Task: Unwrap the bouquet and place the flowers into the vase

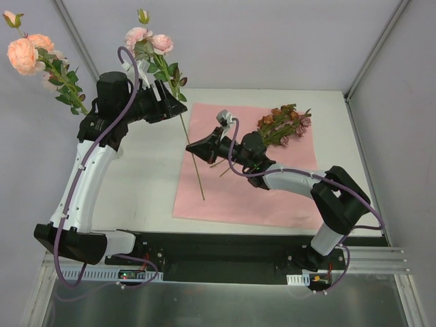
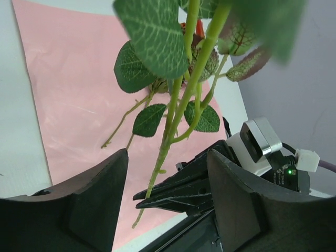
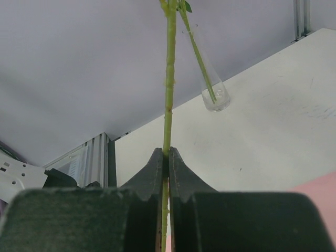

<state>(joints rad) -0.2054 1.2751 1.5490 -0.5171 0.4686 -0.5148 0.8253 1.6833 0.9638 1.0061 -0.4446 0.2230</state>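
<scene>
A long-stemmed flower spray with pink roses (image 1: 147,35) stands tilted over the table, its thin stem (image 1: 197,178) hanging free above the pink paper (image 1: 231,197). My right gripper (image 1: 193,146) is shut on that stem (image 3: 169,79), pinched between its fingertips (image 3: 157,163). My left gripper (image 1: 172,94) is open higher up, with the leafy stem (image 2: 173,121) between its fingers (image 2: 100,199) and touching neither. A second spray of peach roses (image 1: 27,51) stands at the far left. Its stem sits in the clear vase (image 3: 215,97). Rust-orange flowers (image 1: 283,126) lie on the paper.
Grey walls enclose the table at the back and right. The left arm's body (image 1: 88,170) covers the vase in the top view. The right arm (image 1: 327,194) lies across the paper's near right part. A metal rail (image 1: 354,255) runs along the near edge.
</scene>
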